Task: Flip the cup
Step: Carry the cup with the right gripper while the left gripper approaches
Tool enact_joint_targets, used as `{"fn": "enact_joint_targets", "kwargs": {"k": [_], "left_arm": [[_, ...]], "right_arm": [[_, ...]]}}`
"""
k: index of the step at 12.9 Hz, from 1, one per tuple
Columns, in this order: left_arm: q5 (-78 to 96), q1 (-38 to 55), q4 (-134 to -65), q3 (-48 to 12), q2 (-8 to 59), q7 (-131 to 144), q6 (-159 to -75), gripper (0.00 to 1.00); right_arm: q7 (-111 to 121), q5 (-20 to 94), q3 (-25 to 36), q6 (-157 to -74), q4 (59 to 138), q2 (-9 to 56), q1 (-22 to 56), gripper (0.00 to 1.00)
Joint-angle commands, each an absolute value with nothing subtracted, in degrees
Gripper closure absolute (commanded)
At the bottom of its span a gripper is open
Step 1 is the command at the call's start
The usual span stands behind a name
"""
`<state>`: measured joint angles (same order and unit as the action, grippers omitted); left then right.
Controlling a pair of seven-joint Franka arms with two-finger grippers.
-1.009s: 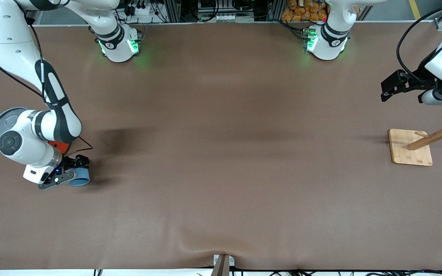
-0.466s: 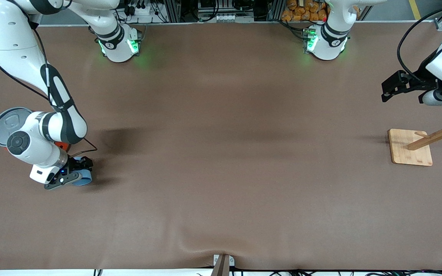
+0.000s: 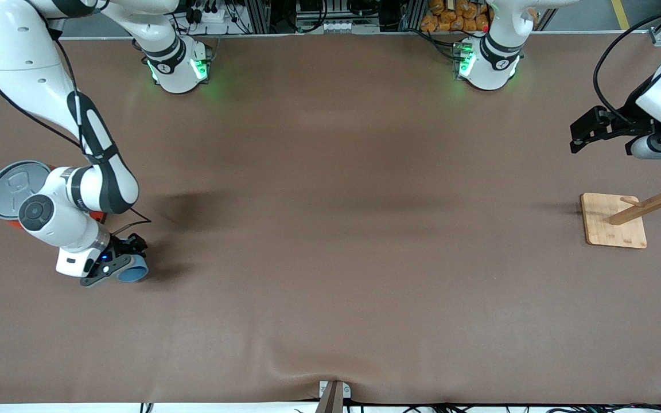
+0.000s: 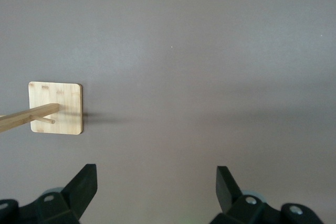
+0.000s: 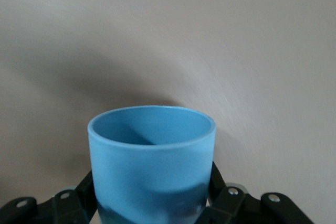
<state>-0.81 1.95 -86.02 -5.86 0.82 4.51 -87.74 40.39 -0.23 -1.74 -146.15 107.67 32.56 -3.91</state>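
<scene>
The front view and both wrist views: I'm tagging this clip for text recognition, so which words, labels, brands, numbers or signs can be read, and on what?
None can be read.
Small light-blue handleless plastic cup, shut in the right gripper: plain, no print.
Large orange cylinder can with grey lid: nothing legible.
Square bamboo base of the wooden peg stand: unmarked.
Round marks on the two arm bases: too small to read.

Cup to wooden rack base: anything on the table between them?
Nothing. The front view shows bare brown table from the blue cup to the wooden rack base.
</scene>
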Motion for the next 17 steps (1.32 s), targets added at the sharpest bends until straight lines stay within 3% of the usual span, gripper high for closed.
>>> {"fn": "enact_joint_targets", "kwargs": {"k": [1,3,8,14,17], "left_arm": [[-0.1,1.6,-85.7,-6.2,0.9,4.6,-88.0,0.00],[-0.1,1.7,-85.7,-6.2,1.2,4.7,-88.6,0.00],[4.9,1.6,-85.7,-6.3,5.4,5.1,-90.3,0.00],[26.9,1.8,-86.1,-6.3,17.0,8.5,-94.7,0.00],[37.2,1.9,-88.6,-6.4,23.3,7.1,-98.2,0.00]], "right_arm": [[49.6,0.7,-5.1,-146.4,107.8,30.6,-3.9,0.57],[53.8,0.7,-7.1,-146.4,106.7,31.0,-1.7,0.57],[63.4,0.2,-7.5,-146.6,104.1,31.5,12.7,0.57],[62.4,-0.2,-7.4,-147.3,99.9,37.5,29.2,0.56],[58.6,-0.3,-7.1,-149.5,99.0,41.6,33.2,0.48]]}}
